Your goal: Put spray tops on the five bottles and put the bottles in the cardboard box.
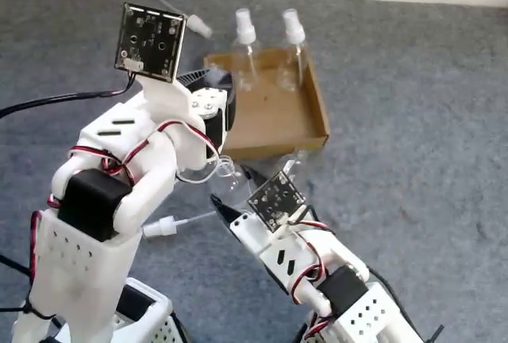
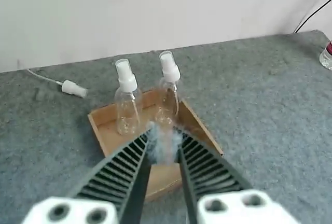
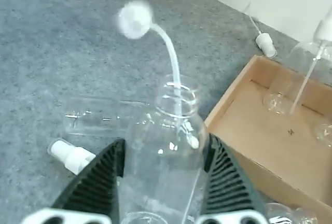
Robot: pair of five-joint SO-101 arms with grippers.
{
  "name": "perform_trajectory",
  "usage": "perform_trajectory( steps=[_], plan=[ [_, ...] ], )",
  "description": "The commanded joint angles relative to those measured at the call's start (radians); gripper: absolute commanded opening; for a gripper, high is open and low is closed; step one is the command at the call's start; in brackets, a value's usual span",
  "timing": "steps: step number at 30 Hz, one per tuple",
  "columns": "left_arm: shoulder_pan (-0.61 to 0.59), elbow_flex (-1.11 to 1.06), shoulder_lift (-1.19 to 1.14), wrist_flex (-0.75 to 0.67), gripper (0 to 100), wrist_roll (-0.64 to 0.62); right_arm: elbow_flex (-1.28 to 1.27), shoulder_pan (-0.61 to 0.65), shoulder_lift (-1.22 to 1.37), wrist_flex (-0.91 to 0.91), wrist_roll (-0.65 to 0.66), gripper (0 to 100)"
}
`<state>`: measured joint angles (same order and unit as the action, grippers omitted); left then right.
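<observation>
High view looks down; 2 wrist views (close, low) both face the cardboard box.

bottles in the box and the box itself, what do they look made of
Bottles: clear, glossy, probably plastic; the box floor shows through them. Spray tops: opaque white plastic, likely. Cardboard box: matte brown cardboard, with thin raw-edged walls.

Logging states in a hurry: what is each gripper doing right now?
Left gripper: shut on a blurred whitish object.
Right gripper: shut on a clear plastic bottle.
</observation>
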<state>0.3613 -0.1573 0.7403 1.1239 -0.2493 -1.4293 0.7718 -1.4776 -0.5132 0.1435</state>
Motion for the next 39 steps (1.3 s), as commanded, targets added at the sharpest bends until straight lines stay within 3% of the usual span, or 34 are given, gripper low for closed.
perform_trajectory(
  steps=[1,6,14,18,22,26,33,35,39],
  plan=[
    [-0.005,0.05,0.013,-0.011,0,-0.006,0.016,-0.007,-0.022,0.024,-0.009,0.3],
    [-0.176,0.047,0.013,-0.011,1,0.0,0.013,-0.007,-0.022,0.024,-0.009,0.3],
    [-0.611,-0.053,0.001,0.003,5,0.035,0.012,-0.002,-0.022,0.024,-0.009,0.3],
    [-0.765,-0.254,-0.061,-0.133,8,0.089,0.015,0.001,-0.022,-0.019,-0.009,0.3],
    [-0.808,-0.392,-0.159,-0.218,9,0.149,0.062,0.038,-0.022,-0.07,-0.009,0.3],
    [-0.774,-0.406,-0.262,-0.25,9,0.155,0.085,0.117,-0.018,-0.087,-0.009,0.3],
    [-0.785,-0.375,-0.536,-0.479,9,0.155,0.18,0.162,-0.021,-0.194,-0.011,0.3],
    [-0.785,-0.315,-0.602,-0.442,9,0.153,0.186,0.162,-0.021,-0.194,-0.011,0.3],
    [-0.788,-0.105,-0.638,-0.149,16,0.043,0.186,0.162,-0.022,-0.193,-0.011,0.3]
  ],
)
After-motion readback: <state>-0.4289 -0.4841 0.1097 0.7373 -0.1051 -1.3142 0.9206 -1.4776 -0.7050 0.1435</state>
